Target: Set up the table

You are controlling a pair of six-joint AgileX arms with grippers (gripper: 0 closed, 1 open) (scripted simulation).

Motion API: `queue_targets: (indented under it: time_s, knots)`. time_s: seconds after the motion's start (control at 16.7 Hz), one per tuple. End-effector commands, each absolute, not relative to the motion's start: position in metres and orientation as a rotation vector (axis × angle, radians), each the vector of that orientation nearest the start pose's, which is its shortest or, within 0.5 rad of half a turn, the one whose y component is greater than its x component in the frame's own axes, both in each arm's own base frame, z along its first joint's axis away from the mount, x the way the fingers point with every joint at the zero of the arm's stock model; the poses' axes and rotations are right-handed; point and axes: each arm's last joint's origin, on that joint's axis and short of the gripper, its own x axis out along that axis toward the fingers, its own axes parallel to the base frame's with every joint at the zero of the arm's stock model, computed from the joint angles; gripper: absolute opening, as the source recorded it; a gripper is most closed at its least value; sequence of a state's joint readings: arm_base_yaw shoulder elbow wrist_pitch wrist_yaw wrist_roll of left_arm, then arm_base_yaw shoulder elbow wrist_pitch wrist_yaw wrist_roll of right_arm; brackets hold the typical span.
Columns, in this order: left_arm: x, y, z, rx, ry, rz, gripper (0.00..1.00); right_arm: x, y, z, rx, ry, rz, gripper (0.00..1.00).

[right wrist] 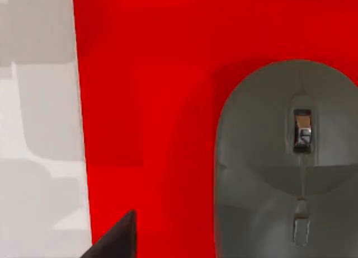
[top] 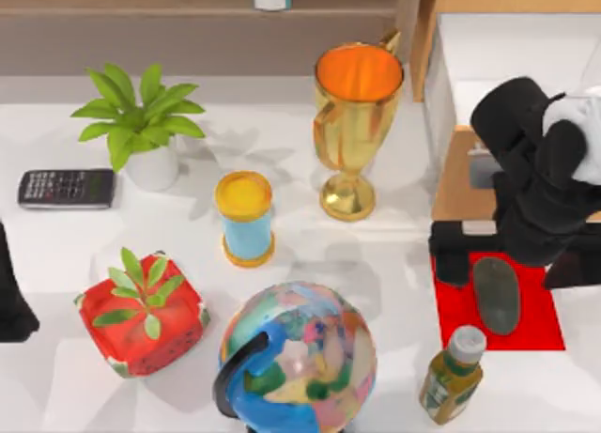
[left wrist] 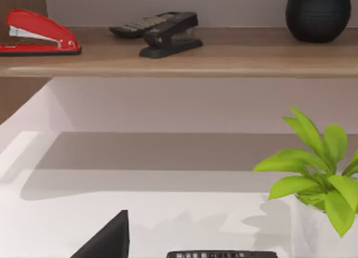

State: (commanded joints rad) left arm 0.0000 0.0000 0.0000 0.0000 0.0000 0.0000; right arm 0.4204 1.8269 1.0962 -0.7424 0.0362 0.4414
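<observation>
Hovering over the red mat, the right gripper spreads its fingers above the grey mouse; left arm parked at the table's left edge, fingers' state unclear.

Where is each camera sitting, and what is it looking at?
Top view: above the table, looking down; the right arm's end effector hangs over the grey mouse on the red mat.
Left wrist view: low by the table, facing a shelf with a red stapler.
Right wrist view: close above the mouse and mat.
The top and right wrist views share mouse and mat.
</observation>
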Motion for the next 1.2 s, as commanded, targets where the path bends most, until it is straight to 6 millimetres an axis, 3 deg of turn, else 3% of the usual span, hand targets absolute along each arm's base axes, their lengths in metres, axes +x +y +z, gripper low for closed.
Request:
queue_targets:
  time_s: [0.24,0.42,0.9,1.02,1.2]
  knots:
    - [0.106,-0.001,0.160,0.000,0.000,0.000,1.00,0.295,0.136,0.140,0.014,1.455,0.010,1.00]
    - [0.106,-0.001,0.160,0.000,0.000,0.000,1.00,0.287,0.152,0.161,-0.032,1.346,0.141,1.00]
    - [0.106,-0.001,0.160,0.000,0.000,0.000,1.00,0.249,0.203,0.239,-0.233,0.661,0.633,1.00]
    - [0.106,-0.001,0.160,0.000,0.000,0.000,1.00,0.243,0.207,0.245,-0.302,0.479,0.688,1.00]
    - [0.106,-0.001,0.160,0.000,0.000,0.000,1.00,0.245,0.206,0.235,-0.439,0.255,0.687,1.00]
